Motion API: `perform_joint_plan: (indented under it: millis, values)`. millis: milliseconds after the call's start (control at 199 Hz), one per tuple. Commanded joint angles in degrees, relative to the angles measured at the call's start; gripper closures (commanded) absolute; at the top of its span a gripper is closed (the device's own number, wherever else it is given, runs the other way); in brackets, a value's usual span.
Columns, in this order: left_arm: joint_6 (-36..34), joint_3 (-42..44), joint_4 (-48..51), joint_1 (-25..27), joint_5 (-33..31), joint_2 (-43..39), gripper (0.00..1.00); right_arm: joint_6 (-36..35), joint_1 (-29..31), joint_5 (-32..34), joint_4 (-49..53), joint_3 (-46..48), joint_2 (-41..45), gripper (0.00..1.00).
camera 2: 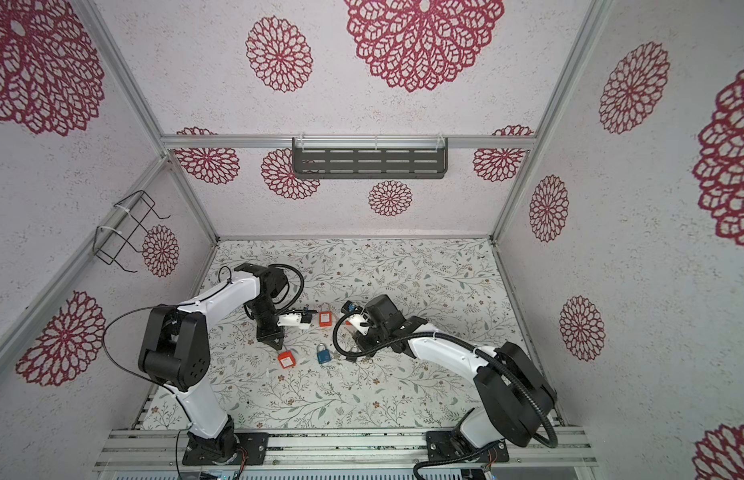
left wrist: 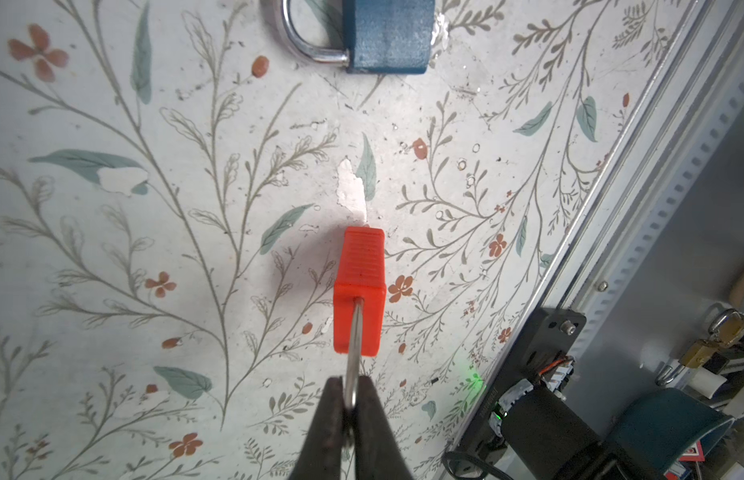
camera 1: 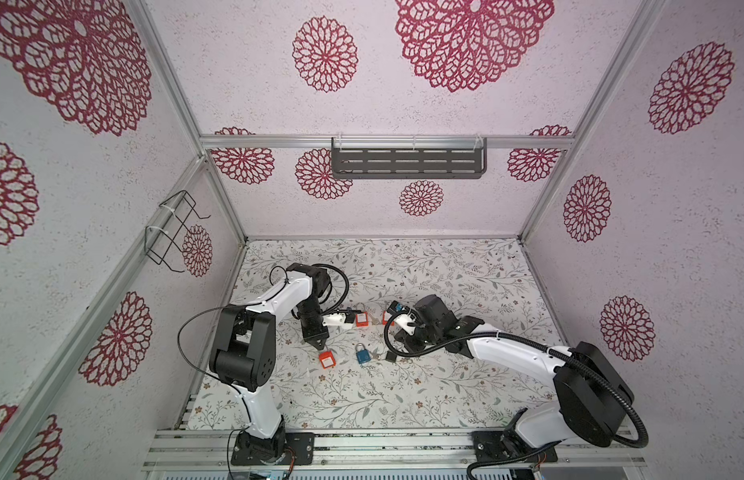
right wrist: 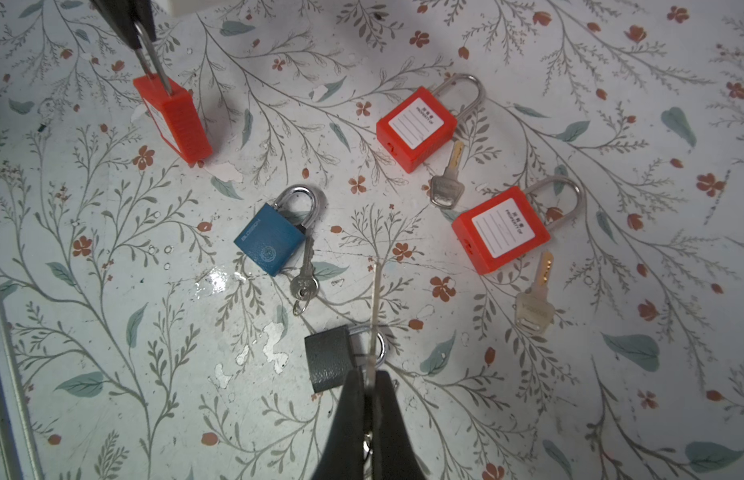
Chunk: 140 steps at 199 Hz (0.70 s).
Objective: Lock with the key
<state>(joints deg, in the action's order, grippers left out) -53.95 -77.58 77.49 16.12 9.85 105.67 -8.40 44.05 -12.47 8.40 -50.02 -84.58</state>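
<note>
My left gripper [left wrist: 350, 380] pinched on the steel shackle [left wrist: 355, 332] of a ribbed orange padlock [left wrist: 360, 282], my right gripper [right wrist: 371, 374] clamped on a silver key [right wrist: 374, 299], near a pebbled black padlock [right wrist: 328, 361] on the floral table [right wrist: 528, 395].

Orange-red padlocks [right wrist: 416, 124]; blue padlock [right wrist: 270, 243]; dark grey padlock [right wrist: 328, 363]. Tabletop [right wrist: 112, 332] was pale with leafy vines; walls [camera 1: 403, 104] bore crimson rosettes.

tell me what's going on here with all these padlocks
The left pincer pinches a red padlock by its shackle, holding it upright. The right pincer is shut on a key, close by a black padlock lying flat; the key is in no lock. A blue padlock and two more red padlocks lie nearby.
</note>
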Motion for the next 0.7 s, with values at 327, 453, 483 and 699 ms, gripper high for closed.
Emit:
perform_joint_plan:
  millis: [327,453,483,699]
  values:
    - [4.1,-1.1,-11.5,0.3,-3.3,4.6,0.79,2.8,0.6,-0.7,2.7,-4.5,-1.9,1.00]
    - [5.8,-0.4,-14.4,0.2,-2.3,4.9,0.74,2.4,1.7,-0.1,5.8,-7.4,-3.7,1.00]
    - [6.2,-0.2,-15.1,0.2,-2.0,4.8,0.73,2.3,2.2,0.1,6.4,-8.0,-4.2,1.00]
    - [8.1,1.7,-18.3,0.0,-1.1,0.6,0.68,2.1,4.9,0.7,6.9,-11.5,-7.7,1.00]
